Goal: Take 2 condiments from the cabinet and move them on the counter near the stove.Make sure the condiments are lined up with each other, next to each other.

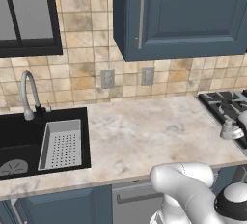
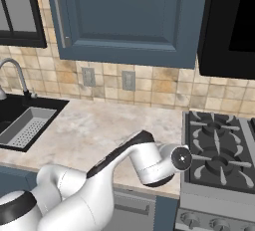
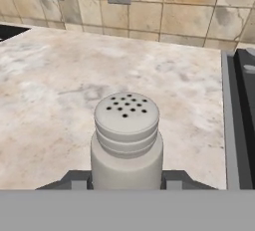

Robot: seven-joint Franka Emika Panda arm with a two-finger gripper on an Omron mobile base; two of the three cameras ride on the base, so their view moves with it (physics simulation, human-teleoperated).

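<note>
A pale grey-white shaker (image 3: 127, 140), one of the condiments, stands upright between my gripper (image 3: 127, 181) fingers, its perforated lid facing the hand camera. The gripper is shut on it, with a dark finger (image 3: 74, 180) pressed to each side. Its base is hidden, so I cannot tell whether it rests on the counter (image 3: 60, 90). The beige marbled counter (image 1: 144, 136) (image 2: 99, 130) spreads behind it, and the black stove (image 3: 244, 100) (image 1: 222, 105) (image 2: 219, 150) edge lies close on the right. My arm's wrist (image 2: 154, 168) hovers at the counter's front edge beside the stove. The cabinet is in view above the counter.
A black sink (image 1: 19, 141) with a grey strainer tray (image 1: 61, 143) and curved tap (image 1: 29, 92) sits at the left. A closed blue wall cabinet with a steel handle (image 1: 183, 10) (image 2: 124, 16) hangs above. Two outlets (image 1: 107, 78) are set in the tiled backsplash.
</note>
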